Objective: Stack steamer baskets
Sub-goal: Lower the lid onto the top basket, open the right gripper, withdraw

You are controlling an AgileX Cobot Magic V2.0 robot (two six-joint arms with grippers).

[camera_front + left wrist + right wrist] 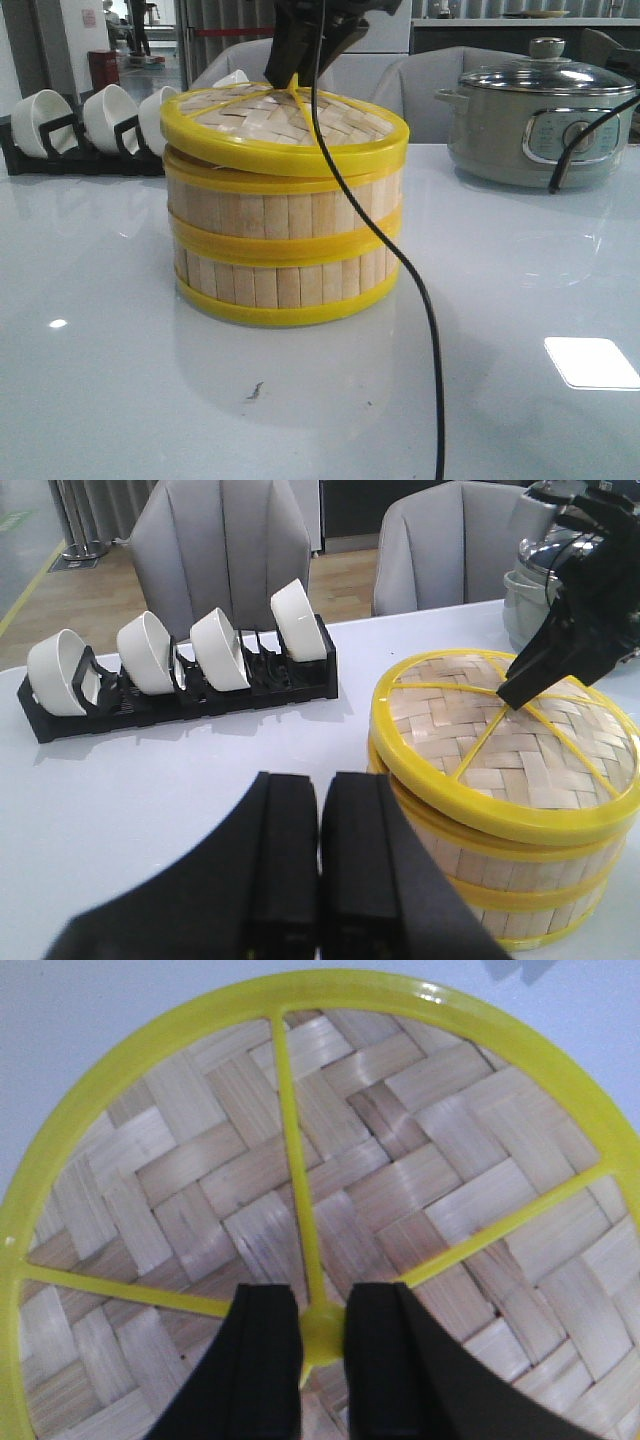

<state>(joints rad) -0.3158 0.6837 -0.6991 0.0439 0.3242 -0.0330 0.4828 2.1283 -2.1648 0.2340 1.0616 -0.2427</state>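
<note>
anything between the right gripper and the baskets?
Yes. The woven lid sits on top of the two stacked steamer baskets; the right gripper is clamped on the lid's centre knob, not on a basket.

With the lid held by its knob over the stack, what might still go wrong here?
1. The lid looks tilted on the steamer baskets; releasing now may leave it unseated.
2. The right gripper pinches only the small central knob, so the lid could slip or pivot.
3. The hanging black cable crosses the stack and might snag it.
</note>
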